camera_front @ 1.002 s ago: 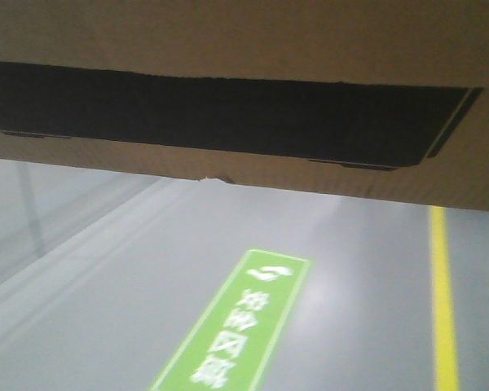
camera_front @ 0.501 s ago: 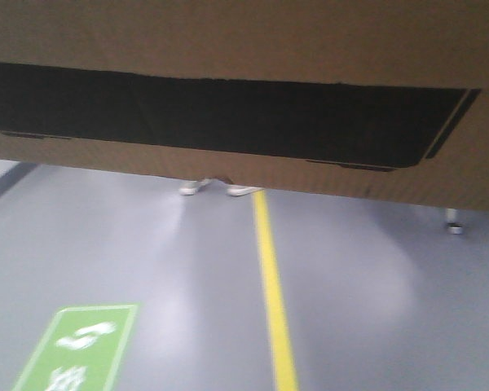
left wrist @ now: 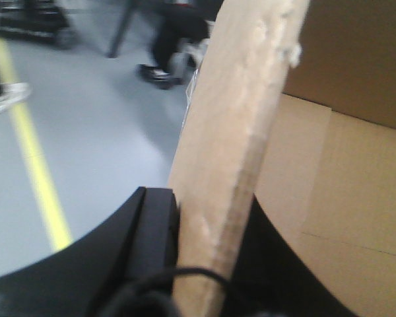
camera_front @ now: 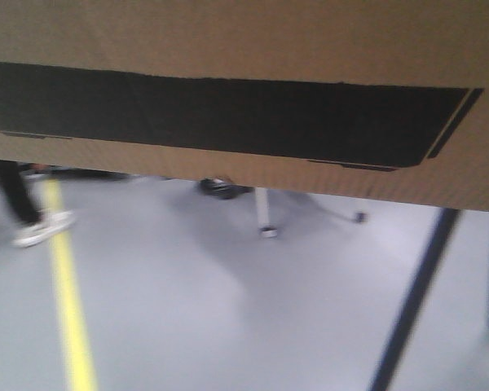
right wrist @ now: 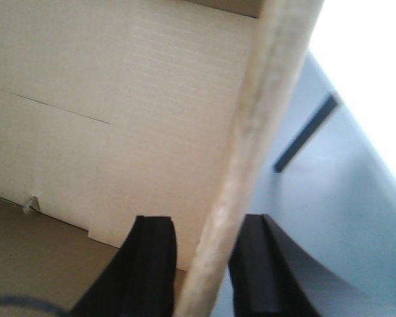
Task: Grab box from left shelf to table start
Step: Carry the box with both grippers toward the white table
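Note:
The brown cardboard box (camera_front: pixel 244 32) with its black printed rectangle fills the top of the front view, held up off the grey floor. My left gripper (left wrist: pixel 211 254) is shut on the box's left wall (left wrist: pixel 241 99), one black finger (left wrist: pixel 152 228) outside and one inside. The right wall (right wrist: pixel 251 139) sits between the black fingers (right wrist: pixel 152 261) of my right gripper (right wrist: pixel 208 264), which is shut on it. A bright white surface (right wrist: pixel 373 59) above a dark leg at the right may be the table. The shelf is out of view.
A yellow floor line (camera_front: pixel 69 309) runs at the left, beside a person's leg and white shoe (camera_front: pixel 41 228). Dark slanted legs (camera_front: pixel 416 293) stand at the right. A chair base with castors (camera_front: pixel 265 220) lies ahead under the box. Another person's feet (left wrist: pixel 165 69) are at the left.
The floor scene under the box has slid leftwards: the green marking is gone, the yellow line went from right to left, and dark legs and feet came in. The box stays fixed in view.

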### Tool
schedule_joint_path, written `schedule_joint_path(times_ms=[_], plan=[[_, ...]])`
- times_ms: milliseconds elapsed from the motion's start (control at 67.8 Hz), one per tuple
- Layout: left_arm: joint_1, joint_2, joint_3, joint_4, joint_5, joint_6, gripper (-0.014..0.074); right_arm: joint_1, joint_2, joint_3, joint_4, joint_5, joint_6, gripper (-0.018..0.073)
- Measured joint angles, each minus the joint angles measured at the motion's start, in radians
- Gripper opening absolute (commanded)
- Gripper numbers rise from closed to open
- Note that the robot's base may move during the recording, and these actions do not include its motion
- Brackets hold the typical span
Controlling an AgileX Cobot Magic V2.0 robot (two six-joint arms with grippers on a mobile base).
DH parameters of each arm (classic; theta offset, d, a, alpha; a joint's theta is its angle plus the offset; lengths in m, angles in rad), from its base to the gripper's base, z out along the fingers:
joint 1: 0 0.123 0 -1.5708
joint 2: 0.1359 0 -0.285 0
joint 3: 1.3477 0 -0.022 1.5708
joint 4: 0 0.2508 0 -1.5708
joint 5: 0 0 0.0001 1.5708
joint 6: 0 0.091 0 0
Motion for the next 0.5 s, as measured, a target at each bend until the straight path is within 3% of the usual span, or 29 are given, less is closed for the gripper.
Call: schedule_joint_path(times_ms=[501], plan=[[0.0, 0.0, 0.0, 0.0, 0.0, 0.0, -0.0093, 0.0, 0.0, 0.0, 0.0, 0.0, 0.0, 0.0057]])
